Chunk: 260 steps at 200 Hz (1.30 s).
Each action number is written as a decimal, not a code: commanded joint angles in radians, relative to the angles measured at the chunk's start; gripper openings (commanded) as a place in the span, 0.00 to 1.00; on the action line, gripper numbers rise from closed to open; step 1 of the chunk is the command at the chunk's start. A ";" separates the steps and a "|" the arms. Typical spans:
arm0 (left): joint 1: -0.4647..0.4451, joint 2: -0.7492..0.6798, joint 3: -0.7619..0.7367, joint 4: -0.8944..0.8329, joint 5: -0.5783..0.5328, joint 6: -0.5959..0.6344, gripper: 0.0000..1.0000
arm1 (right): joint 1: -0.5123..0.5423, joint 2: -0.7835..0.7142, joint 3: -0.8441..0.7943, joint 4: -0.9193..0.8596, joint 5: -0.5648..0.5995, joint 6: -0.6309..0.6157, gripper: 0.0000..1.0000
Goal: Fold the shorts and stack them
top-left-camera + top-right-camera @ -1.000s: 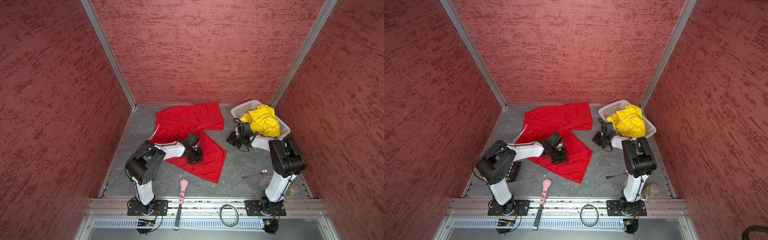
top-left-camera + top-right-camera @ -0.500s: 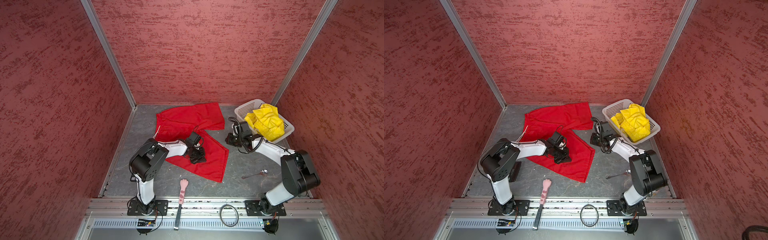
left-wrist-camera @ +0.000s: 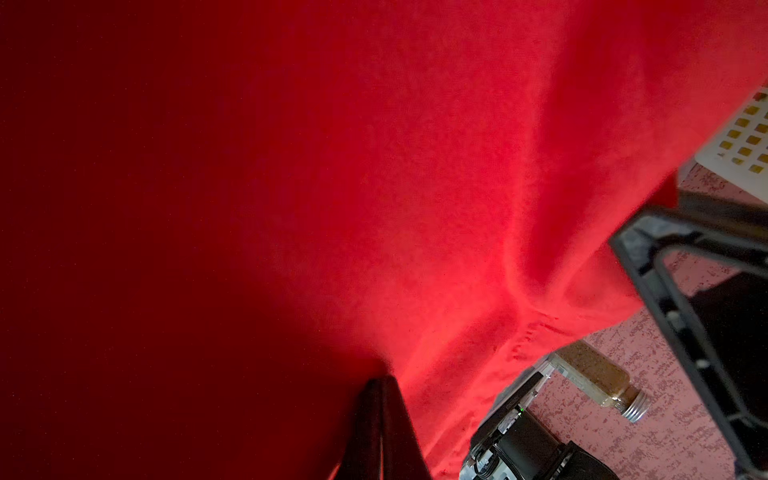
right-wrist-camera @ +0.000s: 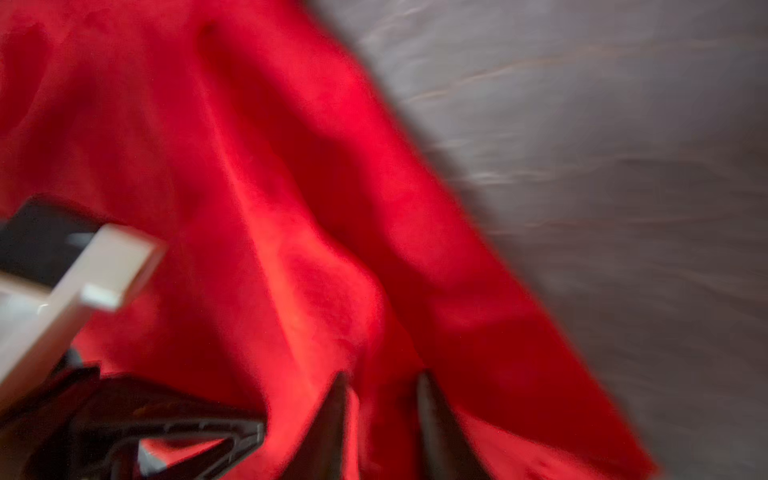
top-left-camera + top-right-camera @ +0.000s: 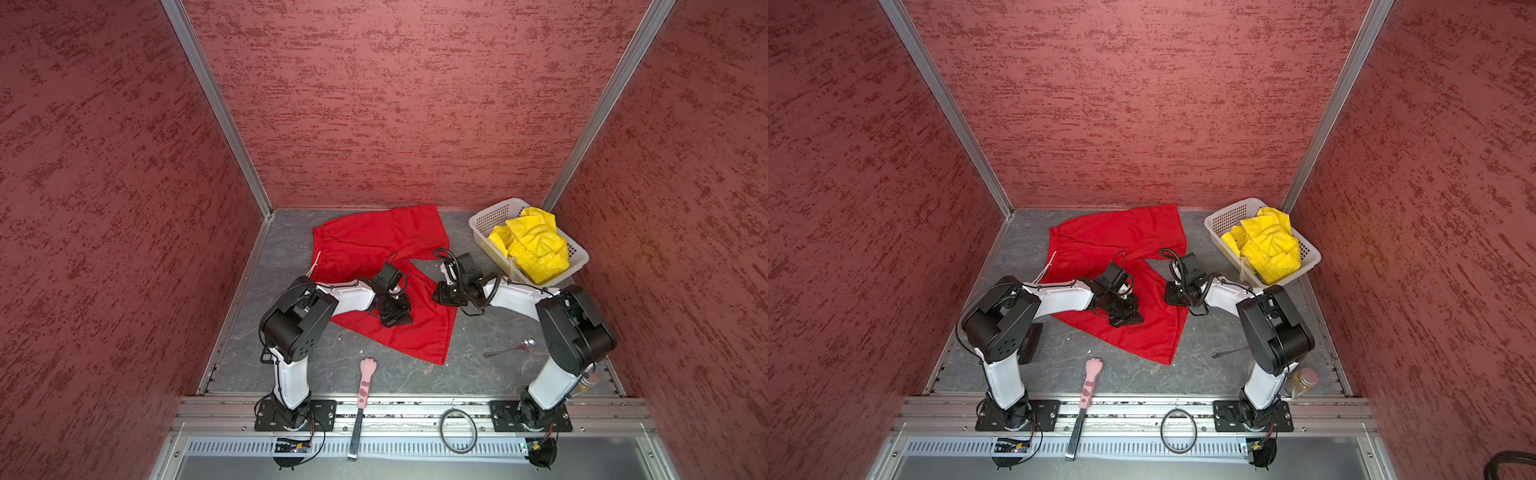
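The red shorts (image 5: pixel 374 241) (image 5: pixel 1113 232) lie spread on the grey floor, one leg pointing toward the near side. My left gripper (image 5: pixel 397 316) (image 5: pixel 1126 318) rests on that near leg. In the left wrist view it (image 3: pixel 380 382) is shut, pinching the red fabric (image 3: pixel 457 208), which tents up around it. My right gripper (image 5: pixel 441 296) (image 5: pixel 1172 296) sits at the same leg's right edge. In the blurred right wrist view its jaws (image 4: pixel 382 386) stand slightly apart over red cloth (image 4: pixel 291 187). The yellow shorts (image 5: pixel 536 245) (image 5: pixel 1271 245) lie crumpled in the basket.
A white perforated basket (image 5: pixel 486 216) (image 5: pixel 1225 216) stands at the back right corner. A spoon (image 5: pixel 511 349) lies near the right arm and a small jar (image 5: pixel 1304 380) beside its base. A pink paw-handled tool (image 5: pixel 365 382) and a black ring (image 5: pixel 457 430) lie at the front rail.
My right gripper swung left from the basket to the red shorts' edge and its jaws parted. The left gripper stayed shut on the red leg, shifting slightly right.
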 commanded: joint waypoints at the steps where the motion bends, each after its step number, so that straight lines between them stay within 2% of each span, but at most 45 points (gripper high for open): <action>1: 0.009 0.080 -0.058 -0.139 -0.111 0.023 0.07 | 0.050 -0.033 -0.014 0.048 -0.102 0.011 0.08; 13: 0.013 0.082 -0.060 -0.136 -0.108 0.026 0.07 | 0.083 -0.048 -0.019 0.043 -0.101 0.005 0.00; 57: 0.022 0.090 -0.068 -0.129 -0.106 0.035 0.07 | 0.182 -0.039 -0.023 -0.019 -0.073 -0.015 0.00; 64: 0.023 0.092 -0.070 -0.129 -0.106 0.035 0.07 | 0.190 -0.030 -0.028 -0.018 -0.073 -0.013 0.07; 80: 0.024 0.095 -0.075 -0.124 -0.100 0.034 0.07 | 0.201 -0.005 -0.031 -0.020 -0.080 -0.012 0.34; 88: 0.027 0.096 -0.075 -0.124 -0.098 0.032 0.07 | 0.201 0.001 -0.027 -0.028 -0.077 -0.014 0.40; 117: 0.027 0.093 -0.078 -0.132 -0.099 0.036 0.07 | 0.192 -0.083 -0.006 -0.066 0.013 -0.059 0.43; 143: 0.029 0.095 -0.077 -0.141 -0.100 0.041 0.07 | 0.125 -0.167 0.004 -0.121 0.130 -0.072 0.41; 174: 0.029 0.098 -0.081 -0.140 -0.100 0.035 0.07 | 0.072 -0.146 0.013 -0.162 0.218 -0.087 0.40; 215: 0.029 0.103 -0.076 -0.141 -0.100 0.034 0.07 | 0.072 -0.033 0.060 -0.143 0.205 -0.092 0.62; 260: 0.030 0.116 -0.072 -0.143 -0.096 0.037 0.07 | 0.086 0.022 0.120 -0.139 0.174 -0.125 0.66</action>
